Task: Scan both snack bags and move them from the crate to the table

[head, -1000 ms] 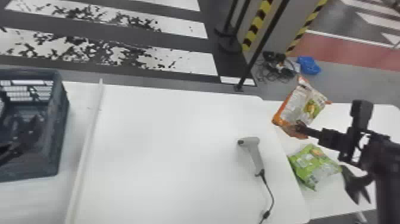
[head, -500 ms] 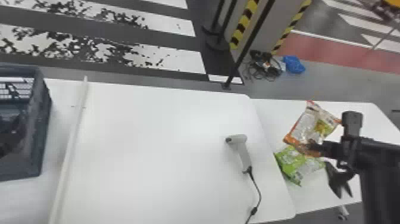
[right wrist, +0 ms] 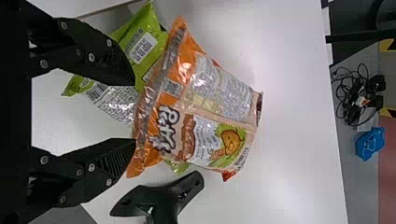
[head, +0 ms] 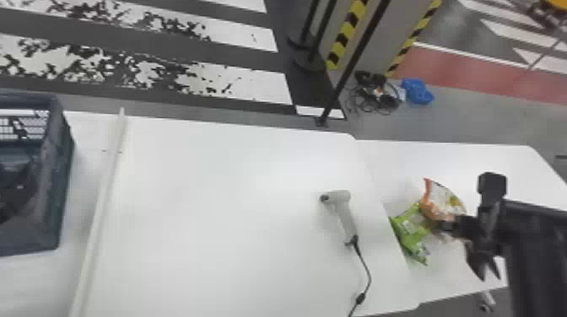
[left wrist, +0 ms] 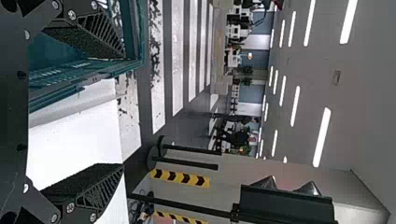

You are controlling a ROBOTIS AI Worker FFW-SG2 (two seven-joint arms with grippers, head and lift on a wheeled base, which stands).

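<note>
In the head view, my right gripper is over the right-hand table at the orange snack bag, which partly covers the green snack bag. Seen from the right wrist, my right gripper is open, its fingertips parted at the near edge of the orange bag; the green bag lies beneath it. At the left edge of the head view, my dark left gripper is over the crate. The left wrist view has my left gripper open with nothing between its fingers. A grey scanner lies on the middle table.
A white rail runs along the left part of the middle table. The scanner's cable trails to the front edge. A black stand-like object is close beside my right gripper. Striped posts and cables are on the floor behind.
My right gripper has lowered the orange bag onto the green one and its fingers now stand apart. The head view has shifted, moving the tables leftward in it.
</note>
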